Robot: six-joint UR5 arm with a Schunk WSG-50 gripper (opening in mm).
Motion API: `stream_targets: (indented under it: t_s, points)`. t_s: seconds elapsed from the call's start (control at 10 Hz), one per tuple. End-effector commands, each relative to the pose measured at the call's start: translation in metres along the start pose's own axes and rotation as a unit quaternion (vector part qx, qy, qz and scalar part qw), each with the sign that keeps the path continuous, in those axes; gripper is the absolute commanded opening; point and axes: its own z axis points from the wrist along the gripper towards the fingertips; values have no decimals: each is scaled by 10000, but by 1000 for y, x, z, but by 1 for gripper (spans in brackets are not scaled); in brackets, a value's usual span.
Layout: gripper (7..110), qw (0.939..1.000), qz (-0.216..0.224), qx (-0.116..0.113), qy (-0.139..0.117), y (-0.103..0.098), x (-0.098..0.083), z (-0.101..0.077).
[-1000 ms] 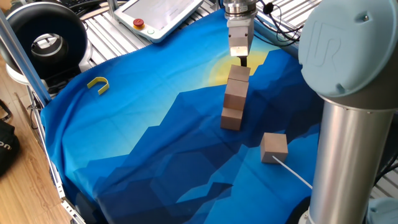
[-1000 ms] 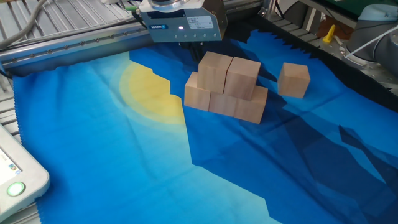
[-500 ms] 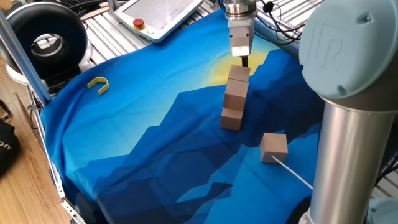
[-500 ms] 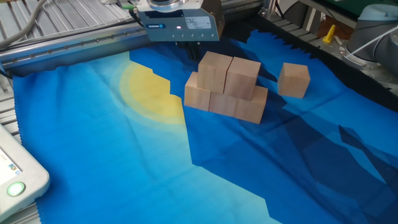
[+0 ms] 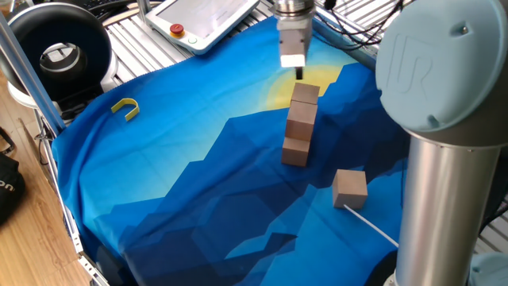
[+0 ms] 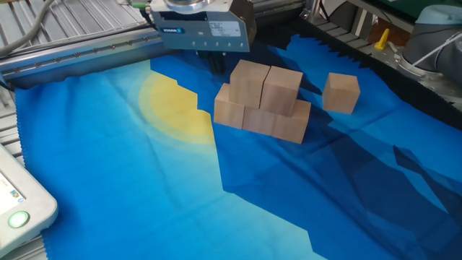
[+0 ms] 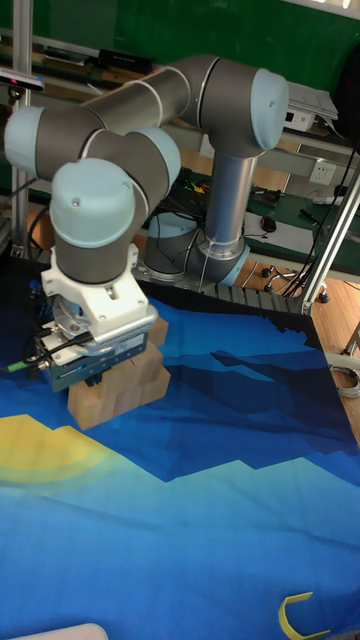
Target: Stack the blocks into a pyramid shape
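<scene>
Five light-brown wooden blocks [image 6: 263, 101] form a stack on the blue cloth, three in the bottom row and two on top; the same stack [image 5: 299, 125] is seen end-on in one fixed view. In the tall fixed view the stack [image 7: 135, 388] is partly hidden behind the gripper body. A single block [image 6: 341, 92] [image 5: 349, 187] sits apart on the cloth. My gripper [image 6: 214, 63] [image 5: 299, 73] hovers just behind and above the stack's far end, fingers together, shut on nothing.
A small yellow U-shaped piece [image 5: 125, 108] [image 7: 300, 614] lies on the cloth away from the stack. A teach pendant [image 5: 202, 20] and a black round device [image 5: 59, 52] sit beyond the cloth's edge. The arm's grey column [image 5: 444, 175] rises near the lone block.
The gripper has risen and drifted away from the top of the stack, toward the yellow patch of the cloth. The blocks have not moved.
</scene>
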Motion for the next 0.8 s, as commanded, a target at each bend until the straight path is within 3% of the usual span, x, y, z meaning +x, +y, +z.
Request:
stream_targets:
  t_s: [0.0,0.1,0.3,0.5,0.7]
  points:
    - [7,9997,146,-185,-45,30,-24,0]
    - [7,9999,142,-90,12,29,-23,2]
    - [7,9996,107,-248,-44,43,-30,6]
    - [7,9997,92,-215,-2,47,-30,10]
    - [7,9992,-71,-390,39,60,-30,13]
